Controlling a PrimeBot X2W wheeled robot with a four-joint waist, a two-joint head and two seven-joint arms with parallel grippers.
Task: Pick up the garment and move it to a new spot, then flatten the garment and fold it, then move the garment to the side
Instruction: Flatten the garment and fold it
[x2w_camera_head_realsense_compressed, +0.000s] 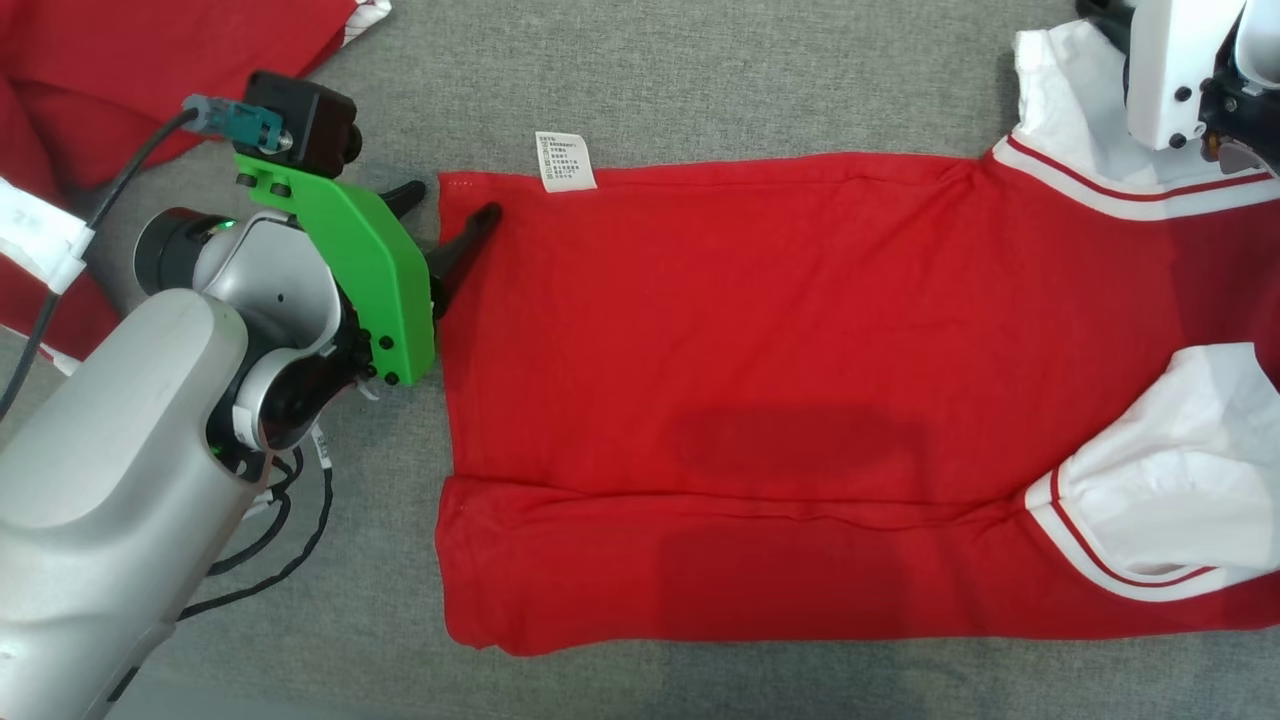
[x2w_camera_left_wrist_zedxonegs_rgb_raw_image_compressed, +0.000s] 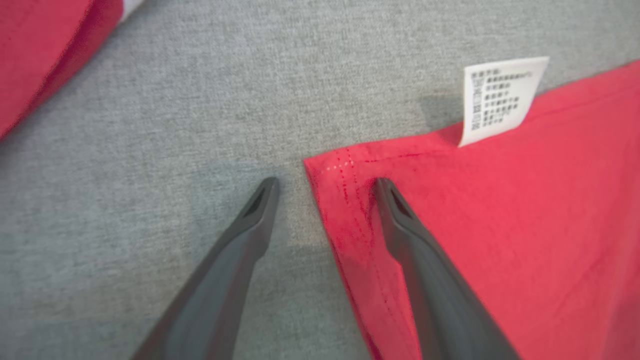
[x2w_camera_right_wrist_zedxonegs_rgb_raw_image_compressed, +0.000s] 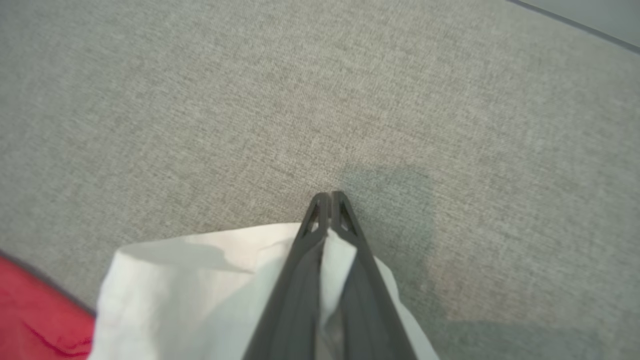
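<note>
The garment (x2w_camera_head_realsense_compressed: 760, 400) is a red shirt with white sleeves, lying flat on the grey surface, hem to the left. My left gripper (x2w_camera_head_realsense_compressed: 440, 202) is open at the hem's far corner. One finger rests on the red cloth (x2w_camera_left_wrist_zedxonegs_rgb_raw_image_compressed: 475, 240) and the other on the grey surface, so the hem corner lies between them (x2w_camera_left_wrist_zedxonegs_rgb_raw_image_compressed: 325, 187). A white care label (x2w_camera_left_wrist_zedxonegs_rgb_raw_image_compressed: 497, 97) sticks out just beyond. My right gripper (x2w_camera_right_wrist_zedxonegs_rgb_raw_image_compressed: 330, 197) is shut on the white sleeve (x2w_camera_right_wrist_zedxonegs_rgb_raw_image_compressed: 200, 295), with white cloth pinched between its fingers. In the head view that arm's white wrist (x2w_camera_head_realsense_compressed: 1180, 70) sits over the far sleeve (x2w_camera_head_realsense_compressed: 1060, 110).
More red cloth (x2w_camera_head_realsense_compressed: 90, 90) lies at the upper left of the head view, behind my left arm. Black cables (x2w_camera_head_realsense_compressed: 290, 530) hang beside the left forearm. Grey fabric surface (x2w_camera_head_realsense_compressed: 750, 70) surrounds the shirt on all sides.
</note>
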